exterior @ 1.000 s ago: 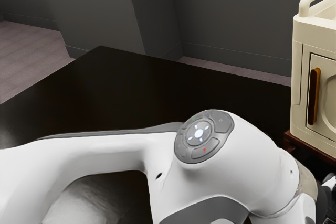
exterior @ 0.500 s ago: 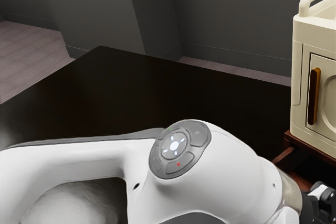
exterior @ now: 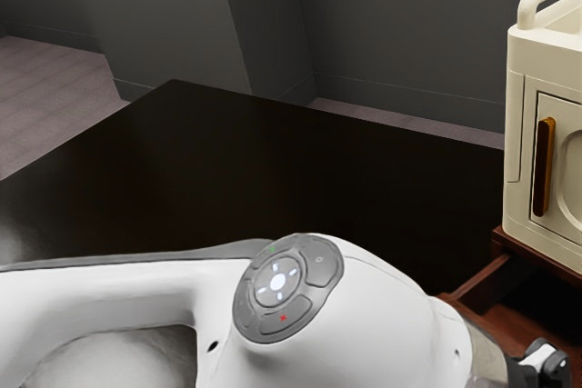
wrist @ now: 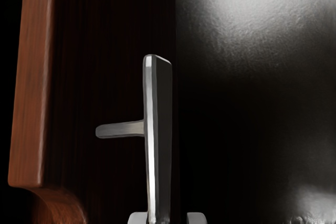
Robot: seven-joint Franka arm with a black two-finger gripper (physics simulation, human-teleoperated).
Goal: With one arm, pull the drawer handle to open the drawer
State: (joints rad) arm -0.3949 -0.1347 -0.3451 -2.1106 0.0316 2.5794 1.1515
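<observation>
At the exterior view's lower right corner is my black gripper [exterior: 546,365], its fingertips hidden. Beside it, the reddish-brown wooden drawer [exterior: 486,281] stands partly pulled out below the cream cabinet. In the wrist view, the metal bar handle [wrist: 157,129] with its short post lies along the dark drawer front [wrist: 110,177]. Two fingertips of my gripper [wrist: 167,218] stand apart on either side of the bar's near end; a gap shows between the bar and one fingertip, so the gripper is open around the handle.
A cream cabinet [exterior: 523,147] with an orange-brown handle [exterior: 544,167] stands at the exterior view's right. A large black tabletop [exterior: 227,170] extends behind the white arm, with grey walls beyond.
My arm has drawn back toward the exterior view's left and lower edge. The drawer has slid out along with it, and more of its inside shows.
</observation>
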